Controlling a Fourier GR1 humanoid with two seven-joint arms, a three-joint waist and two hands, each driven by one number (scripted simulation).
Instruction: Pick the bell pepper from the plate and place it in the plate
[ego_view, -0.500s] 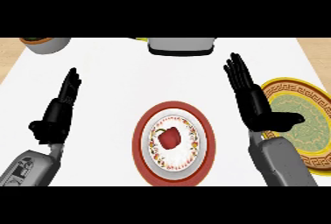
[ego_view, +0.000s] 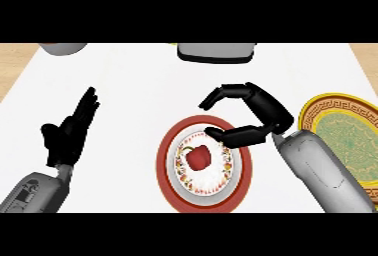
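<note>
While the bell pepper (ego_view: 198, 157) lies on the red-rimmed plate (ego_view: 168, 165) at lower centre, the right hand (ego_view: 255, 117) curls empty above it, apparently shaping a grasp; left hand (ego_view: 72, 131) rests released

1. A white counter (ego_view: 148, 85) carries everything.
2. A grey-and-black appliance (ego_view: 218, 51) sits at the far edge (partly cut off).
3. A grey bowl-like vessel (ego_view: 63, 47) sits at the far-left corner.
</note>
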